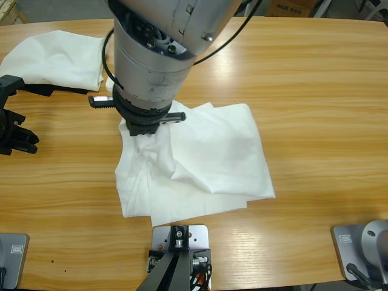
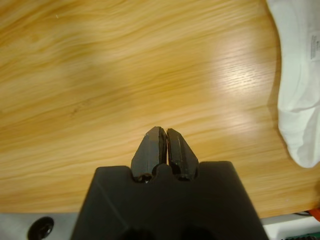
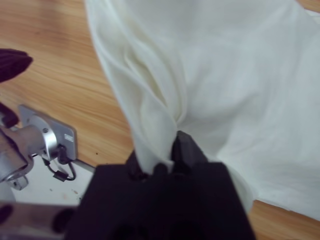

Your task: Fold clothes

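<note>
— Fingers first: what do the right ones have?

— Cloth. In the right wrist view the right gripper [image 3: 172, 152] is pinched on a gathered fold of the white T-shirt [image 3: 235, 90], and the fabric rises from the fingers [image 3: 186, 147] in a twisted ridge. One finger is mostly buried under the fold, so only the other shows plainly.

— And from above?

— That gripper is hidden. The big silver arm [image 1: 151, 54] comes down from the top and covers its own fingers; only the black wrist shows, right over the upper left part of the T-shirt [image 1: 212, 151]. The shirt lies crumpled at the middle of the tabletop [image 1: 321, 91], puckered toward the arm. Its neck and sleeves cannot be made out.

— The left side?

— Left gripper [image 2: 164, 145] has its fingers pressed together on nothing, over bare wood. It sits at the left edge in the high view [image 1: 18, 130], partly cut off.

— Anything else?

— A second white garment [image 1: 57, 57] lies bunched at the far left corner, running off the frame; the left wrist view catches a white edge [image 2: 300, 85] with a small label. Wood to the right of the centre shirt lies open up to the tabletop's edge.
</note>
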